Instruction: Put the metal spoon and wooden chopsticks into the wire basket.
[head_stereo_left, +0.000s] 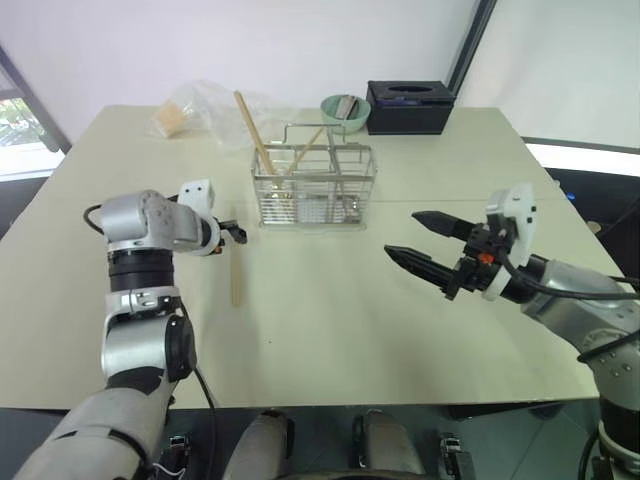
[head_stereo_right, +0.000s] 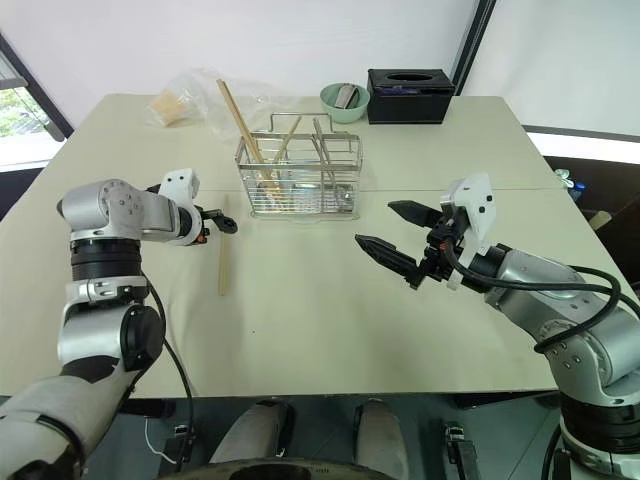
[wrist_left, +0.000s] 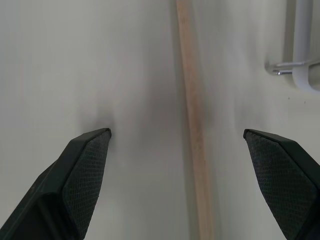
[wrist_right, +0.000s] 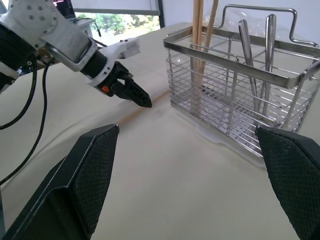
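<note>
The wire basket (head_stereo_left: 315, 188) stands at mid-table. Wooden chopsticks (head_stereo_left: 256, 132) lean out of its left compartments. Slim metal handles (wrist_right: 269, 45) stand in its right side; I cannot tell which is the metal spoon. One more wooden chopstick (head_stereo_left: 236, 275) lies flat on the table left of the basket. My left gripper (head_stereo_left: 238, 232) points down over that stick's far end, open, with the stick (wrist_left: 192, 125) between its fingers (wrist_left: 85, 165), close to the table. My right gripper (head_stereo_left: 401, 232) hovers open and empty to the right of the basket.
A small green bowl (head_stereo_left: 345, 110) and a black box (head_stereo_left: 408, 106) sit behind the basket near the table's far edge. A crumpled clear plastic bag (head_stereo_left: 195, 108) lies at the back left.
</note>
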